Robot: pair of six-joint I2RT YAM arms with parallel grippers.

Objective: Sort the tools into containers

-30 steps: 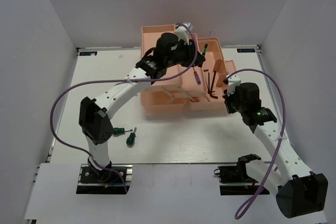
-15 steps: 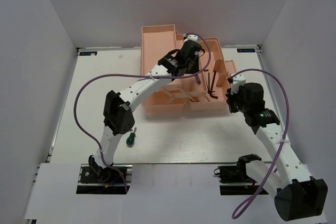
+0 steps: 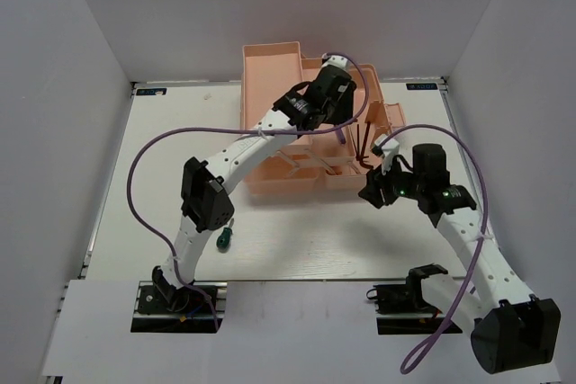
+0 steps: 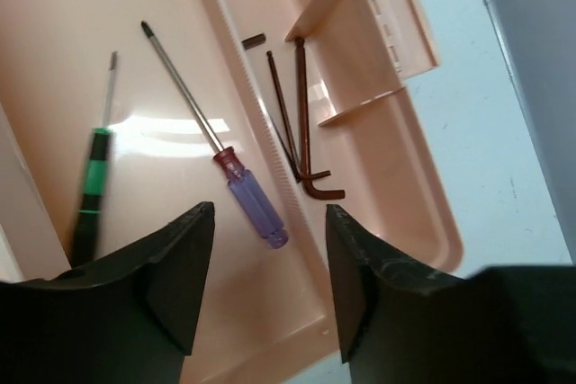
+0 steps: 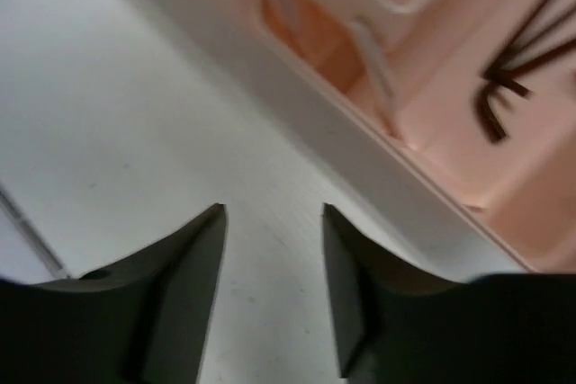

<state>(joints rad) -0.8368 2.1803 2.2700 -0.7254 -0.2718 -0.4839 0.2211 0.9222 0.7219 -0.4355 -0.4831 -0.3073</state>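
My left gripper (image 3: 331, 101) (image 4: 269, 211) hangs open over the salmon-pink toolbox (image 3: 270, 65) (image 4: 378, 186), with nothing between its fingers. Below it, in one long tray compartment, lie a purple-handled screwdriver (image 4: 256, 209) (image 3: 340, 137) and a green-handled screwdriver (image 4: 90, 204). In the compartment beside it lie dark hex keys (image 4: 301, 132) (image 3: 363, 146) (image 5: 504, 87). My right gripper (image 3: 372, 190) (image 5: 272, 210) is open and empty over the white table, just in front of the toolbox's near wall (image 5: 360, 132). Another green-handled screwdriver (image 3: 222, 238) lies on the table near the left arm's elbow.
Purple cables (image 3: 135, 177) loop beside both arms. The toolbox's hinged lid flap (image 4: 396, 24) stands up at its right end. Grey walls close in the table on the left, right and back.
Both grippers have opened. The right gripper has swung off the toolbox's right tray toward the table in front of it. The left gripper stays over the tray.
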